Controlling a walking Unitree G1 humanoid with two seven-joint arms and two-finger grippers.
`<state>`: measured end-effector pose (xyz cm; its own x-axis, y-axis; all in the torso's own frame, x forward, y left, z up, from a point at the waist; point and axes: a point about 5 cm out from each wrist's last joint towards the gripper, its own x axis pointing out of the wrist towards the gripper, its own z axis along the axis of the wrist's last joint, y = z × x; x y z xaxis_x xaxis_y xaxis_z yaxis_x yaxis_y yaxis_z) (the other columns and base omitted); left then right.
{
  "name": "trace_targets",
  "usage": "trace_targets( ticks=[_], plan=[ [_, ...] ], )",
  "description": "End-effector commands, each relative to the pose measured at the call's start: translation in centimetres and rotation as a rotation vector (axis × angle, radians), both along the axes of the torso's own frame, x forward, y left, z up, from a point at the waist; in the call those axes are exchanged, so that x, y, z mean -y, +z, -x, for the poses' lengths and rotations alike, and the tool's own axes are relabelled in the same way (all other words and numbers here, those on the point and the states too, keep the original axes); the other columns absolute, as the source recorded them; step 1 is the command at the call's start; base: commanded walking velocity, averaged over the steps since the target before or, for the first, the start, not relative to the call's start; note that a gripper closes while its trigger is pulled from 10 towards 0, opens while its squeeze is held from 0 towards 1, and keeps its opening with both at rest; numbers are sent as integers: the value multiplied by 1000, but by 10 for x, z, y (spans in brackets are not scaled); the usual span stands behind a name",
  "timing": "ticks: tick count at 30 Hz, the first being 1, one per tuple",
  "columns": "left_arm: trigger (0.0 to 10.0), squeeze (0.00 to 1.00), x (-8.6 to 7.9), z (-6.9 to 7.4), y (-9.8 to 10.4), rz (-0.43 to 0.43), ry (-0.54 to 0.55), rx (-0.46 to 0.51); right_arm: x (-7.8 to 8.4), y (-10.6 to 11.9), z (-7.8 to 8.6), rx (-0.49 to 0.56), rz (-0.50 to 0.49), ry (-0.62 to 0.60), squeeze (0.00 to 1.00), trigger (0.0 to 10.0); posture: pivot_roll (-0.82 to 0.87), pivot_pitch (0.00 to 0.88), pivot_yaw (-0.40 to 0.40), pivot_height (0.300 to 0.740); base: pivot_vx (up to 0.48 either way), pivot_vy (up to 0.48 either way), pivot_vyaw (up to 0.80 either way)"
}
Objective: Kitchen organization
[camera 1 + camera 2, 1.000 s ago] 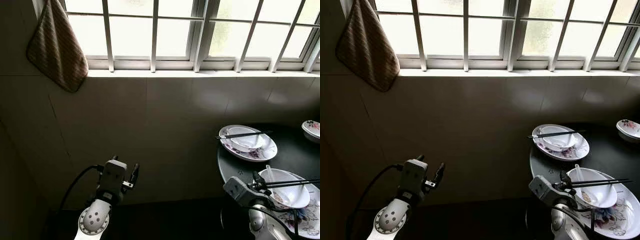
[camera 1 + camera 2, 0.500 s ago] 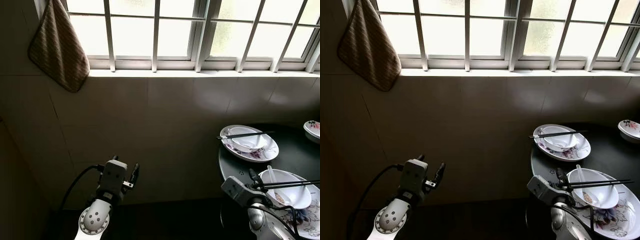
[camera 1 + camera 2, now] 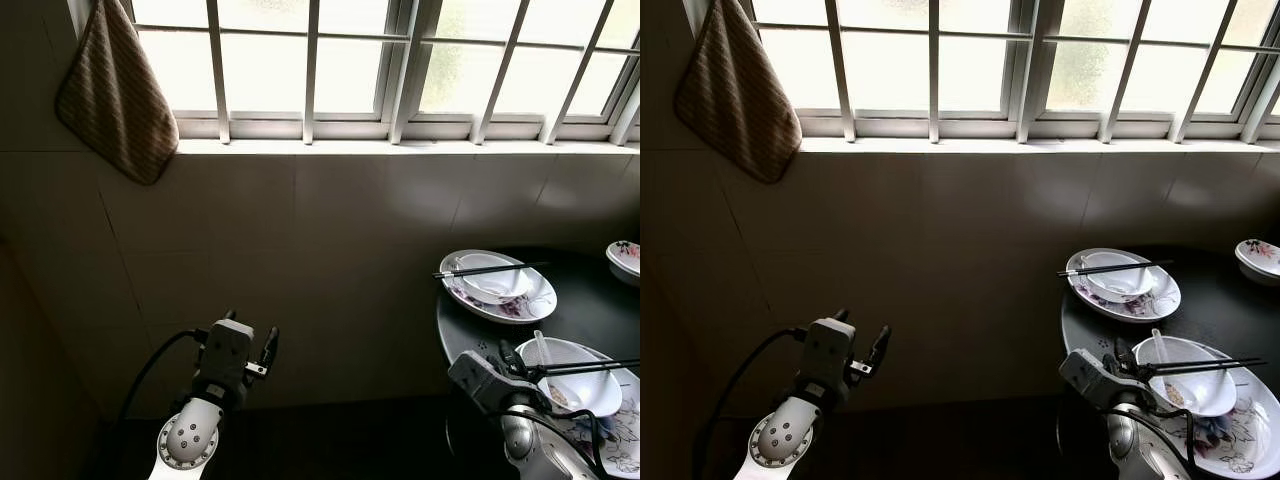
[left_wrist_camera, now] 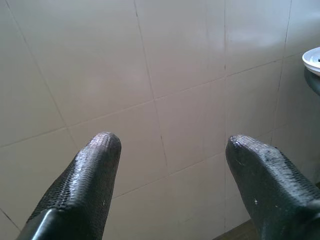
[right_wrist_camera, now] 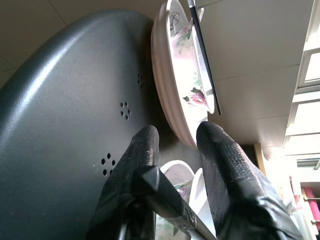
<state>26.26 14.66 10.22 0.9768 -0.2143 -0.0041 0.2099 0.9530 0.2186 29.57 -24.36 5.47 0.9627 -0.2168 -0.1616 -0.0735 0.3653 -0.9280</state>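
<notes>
A round dark table (image 3: 590,312) stands at the right. On it, close to me, a flowered plate (image 3: 628,440) carries a white bowl (image 3: 590,392) with a spoon (image 3: 542,350). My right gripper (image 3: 515,362) is at that bowl's left rim, shut on black chopsticks (image 3: 592,367) that lie across the bowl. In the right wrist view the chopsticks (image 5: 167,202) cross between the two nearly closed fingers (image 5: 220,150). Farther back, a second plate (image 3: 500,300) holds a bowl (image 3: 492,280) with chopsticks (image 3: 490,269) across it. My left gripper (image 4: 170,142) is open, facing the tiled wall.
A tiled wall (image 3: 330,250) runs below a barred window (image 3: 400,60) and its sill. A brown checked cloth (image 3: 115,95) hangs at the upper left. A small flowered bowl (image 3: 625,258) sits at the table's far right edge. Dark floor lies between my arms.
The view has hardly shifted. My right gripper stays at the near bowl with the chopsticks, at about the same height as before. The left arm has not moved.
</notes>
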Motion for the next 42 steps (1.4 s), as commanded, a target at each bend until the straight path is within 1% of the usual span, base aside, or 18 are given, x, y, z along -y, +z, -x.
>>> trace_targets(
  ticks=[1, 4, 5, 9, 10, 12, 17, 20, 28, 31, 34, 36, 38, 39, 40, 41, 42],
  plan=[
    [10000, 0, 2, -2, 2, -11, -15, 10, 6, 5, -3, 21, 28, -12, 0, 0, -30, 0, -39, 740, 0, 0, 0],
    [10000, 0, 2, -2, 2, -12, -14, 10, 8, 7, -3, 36, 73, -25, 0, 0, -29, 0, -40, 740, 0, 0, 0],
    [10000, 0, 2, -2, 1, -12, -12, 9, 9, 8, -3, 54, 104, -35, 0, 0, -29, 0, -40, 740, 0, 0, 0],
    [10000, 0, 2, -2, 1, -13, -10, 7, 9, 9, -2, 65, 137, -48, 0, 0, -29, 0, -40, 740, 0, 0, 0],
    [10000, 0, 2, -2, 1, -14, -10, 7, 9, 11, -2, 72, 175, -41, 0, 0, -25, 0, -42, 740, 0, 0, 0],
    [10000, 0, 2, -2, 0, -14, -10, 5, 7, 13, -3, 85, 211, -26, 0, 0, -25, 0, -42, 740, 0, 0, 0],
    [10000, 0, 2, -2, -1, -14, -12, 1, 4, 19, -5, 113, 243, -11, 0, 0, -28, 0, -40, 740, 0, 0, 0],
    [10000, 0, 3, -2, -2, -13, -15, -4, 4, 18, -5, 110, 253, -4, 0, 0, -30, 0, -40, 740, 0, 0, 0],
    [10000, 0, 4, -1, -3, -8, -15, -9, -4, 21, -5, 129, 306, 63, 0, 0, -29, 0, -42, 740, 0, 0, 0],
    [10000, 0, 4, -1, -4, -8, -16, -10, -5, 21, -6, 123, 303, 71, 0, 0, -29, 0, -43, 740, 0, 0, 0],
    [10000, 0, 4, -1, -4, -8, -16, -11, -5, 18, -6, 107, 274, 54, 0, 0, -28, 0, -44, 740, 0, 0, 0],
    [10000, 0, 4, -1, -5, -8, -16, -11, -6, 15, -5, 92, 220, 41, 0, 0, -28, 0, -44, 740, 0, 0, 0],
    [10000, 0, 4, -1, -5, -9, -16, -13, -7, 13, -4, 84, 200, 29, 0, 0, -25, 0, -43, 740, 0, 0, 0],
    [10000, 0, 4, -1, -6, -10, -16, -14, -8, 11, -3, 73, 177, 13, 0, 314, -25, 0, -43, 740, 0, 0, 0],
    [10000, 0, 4, -1, -6, -10, -16, -15, -8, 10, -3, 65, 160, 2, 0, 314, -25, 0, -43, 740, 0, 0, 0],
    [10000, 0, 4, -1, -6, -11, -16, -16, -6, 7, -2, 44, 122, -39, 0, 10000, -25, 0, -43, 740, 0, 0, 0],
    [10000, 0, 4, -1, -6, -11, -16, -16, -6, 7, -2, 44, 122, -39, 0, 10000, -25, 0, -43, 740, 0, 0, 0]
  ],
)
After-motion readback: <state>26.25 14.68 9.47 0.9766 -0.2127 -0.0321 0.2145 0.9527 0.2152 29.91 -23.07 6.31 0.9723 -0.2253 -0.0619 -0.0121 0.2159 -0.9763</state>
